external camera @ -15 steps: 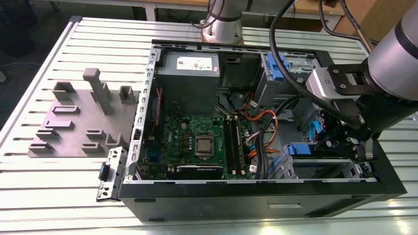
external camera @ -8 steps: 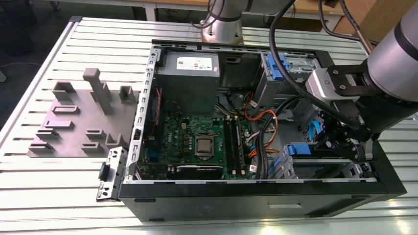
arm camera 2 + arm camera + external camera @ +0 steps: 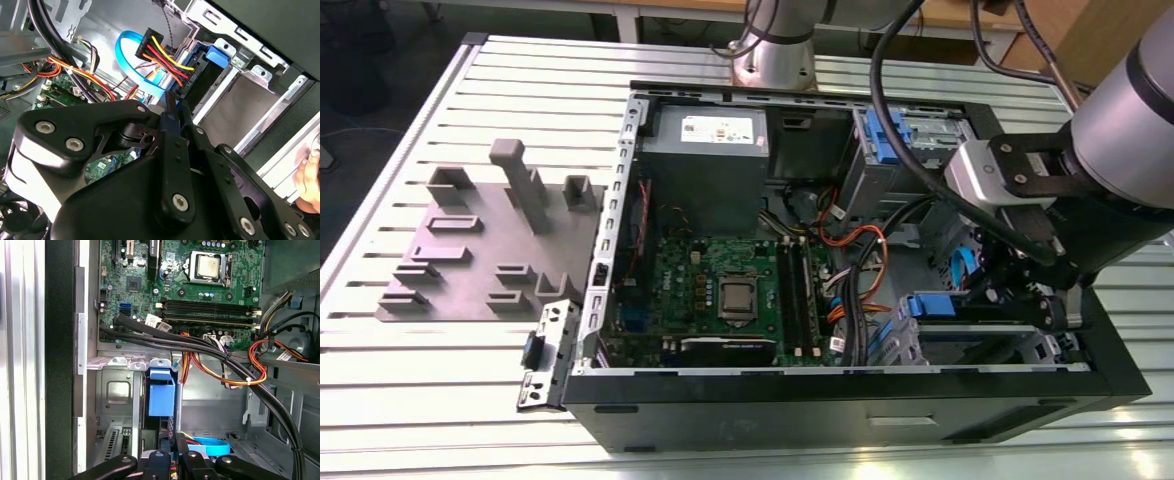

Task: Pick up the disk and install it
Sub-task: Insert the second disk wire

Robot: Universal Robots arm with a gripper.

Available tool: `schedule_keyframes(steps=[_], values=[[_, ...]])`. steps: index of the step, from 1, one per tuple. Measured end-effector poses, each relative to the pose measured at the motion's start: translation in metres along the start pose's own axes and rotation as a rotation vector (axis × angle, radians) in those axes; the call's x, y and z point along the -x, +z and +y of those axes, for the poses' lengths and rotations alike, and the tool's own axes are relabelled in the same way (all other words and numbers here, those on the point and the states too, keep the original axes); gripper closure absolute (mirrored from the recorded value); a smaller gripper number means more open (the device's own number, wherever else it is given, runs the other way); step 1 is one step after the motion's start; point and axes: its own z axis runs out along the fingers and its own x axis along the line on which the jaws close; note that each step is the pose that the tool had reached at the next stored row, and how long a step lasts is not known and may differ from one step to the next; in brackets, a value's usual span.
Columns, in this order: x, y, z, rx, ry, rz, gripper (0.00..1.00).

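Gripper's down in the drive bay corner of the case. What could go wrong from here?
1. The gripper is close to the power wires and the blue data cable; a move may snag or unplug them.
2. Black cables hang across the motherboard edge and could drag on it.
3. A hand is near the case: pinch risk.

open computer case (image 3: 607,300), motherboard (image 3: 720,290), grey fixture (image 3: 480,240)

Disk (image 3: 943,306) in bay inside case (image 3: 854,400) — hand (image 3: 1025,296) beside it.
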Motion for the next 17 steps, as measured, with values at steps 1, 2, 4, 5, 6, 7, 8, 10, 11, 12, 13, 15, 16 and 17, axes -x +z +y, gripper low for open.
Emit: schedule_keyframes(steps=[1, 2, 4, 5, 6, 7, 8, 10, 11, 12, 13, 15, 16, 17], values=[[0.0000, -0.0003, 0.0000, 0.0000, 0.000, -0.0001, 0.84], [0.0000, -0.0007, -0.0001, 0.0000, 0.000, -0.0001, 0.84], [0.0002, -0.0017, -0.0001, 0.0000, 0.000, -0.0004, 0.84], [0.0001, -0.0017, -0.0002, -0.0001, 0.000, -0.0010, 0.84], [0.0001, -0.0017, -0.0002, -0.0001, 0.000, -0.0015, 0.84], [0.0000, -0.0016, -0.0001, -0.0001, 0.000, -0.0018, 0.84], [-0.0003, -0.0015, -0.0001, -0.0001, 0.000, -0.0019, 0.84], [-0.0008, -0.0014, -0.0003, 0.0000, 0.000, -0.0018, 0.84], [-0.0008, -0.0013, -0.0003, 0.0000, 0.000, -0.0019, 0.84], [-0.0009, -0.0013, -0.0004, 0.0000, 0.000, -0.0018, 0.84], [-0.0009, -0.0011, -0.0005, 0.0000, 0.000, -0.0018, 0.84], [-0.0010, -0.0008, -0.0004, 0.0001, -0.001, -0.0019, 0.84], [-0.0011, -0.0005, -0.0004, 0.0002, -0.002, -0.0020, 0.84], [-0.0012, 0.0000, -0.0004, 0.0002, -0.002, -0.0021, 0.84]])
